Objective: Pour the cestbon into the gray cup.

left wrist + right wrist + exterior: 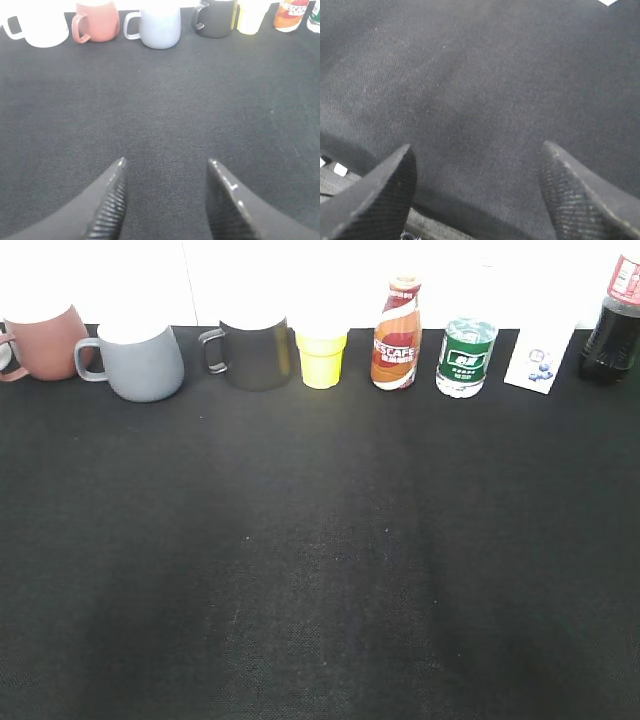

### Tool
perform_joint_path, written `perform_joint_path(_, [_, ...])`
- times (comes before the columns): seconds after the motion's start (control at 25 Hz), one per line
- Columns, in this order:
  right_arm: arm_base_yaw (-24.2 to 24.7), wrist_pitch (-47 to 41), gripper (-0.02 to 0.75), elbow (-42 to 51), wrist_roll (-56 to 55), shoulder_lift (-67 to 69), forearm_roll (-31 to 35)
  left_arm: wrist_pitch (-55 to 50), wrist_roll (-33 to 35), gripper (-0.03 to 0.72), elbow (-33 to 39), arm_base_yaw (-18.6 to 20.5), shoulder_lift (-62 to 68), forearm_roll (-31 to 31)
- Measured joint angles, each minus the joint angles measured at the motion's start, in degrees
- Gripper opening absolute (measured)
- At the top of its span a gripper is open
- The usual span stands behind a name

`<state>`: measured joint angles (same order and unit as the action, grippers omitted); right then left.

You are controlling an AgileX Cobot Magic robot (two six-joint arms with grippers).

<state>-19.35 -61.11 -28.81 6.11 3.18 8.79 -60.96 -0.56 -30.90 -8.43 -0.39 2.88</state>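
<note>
The cestbon (466, 357), a small clear bottle with a green label, stands upright in the back row, right of centre. Only its edge shows at the top right of the left wrist view (315, 15). The gray cup (140, 362) stands upright at the back left, handle to the left; it also shows in the left wrist view (159, 27). My left gripper (166, 162) is open and empty over bare black cloth, well short of the row. My right gripper (477, 150) is open and empty near the table's front edge. Neither gripper shows in the exterior view.
The back row also holds a reddish-brown mug (42, 340), a black mug (252, 353), a yellow cup (321, 358), a brown-orange Nescafe bottle (396, 335), a white carton (538, 360) and a dark cola bottle (612, 325). A white mug (40, 27) stands farthest left. Black cloth (320, 560) covers the table.
</note>
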Motion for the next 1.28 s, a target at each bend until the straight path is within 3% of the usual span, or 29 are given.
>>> perform_joint_path(0.8, [0.00,1.23,0.568,0.20,-0.11,0.00,0.29,0.40,-0.02,0.400,0.07,0.00,0.00,0.00])
perform_joint_path(1.28, [0.00,1.17,0.568,0.20,-0.17,0.00,1.80,0.40,-0.02,0.331,0.07,0.00,0.00,0.00])
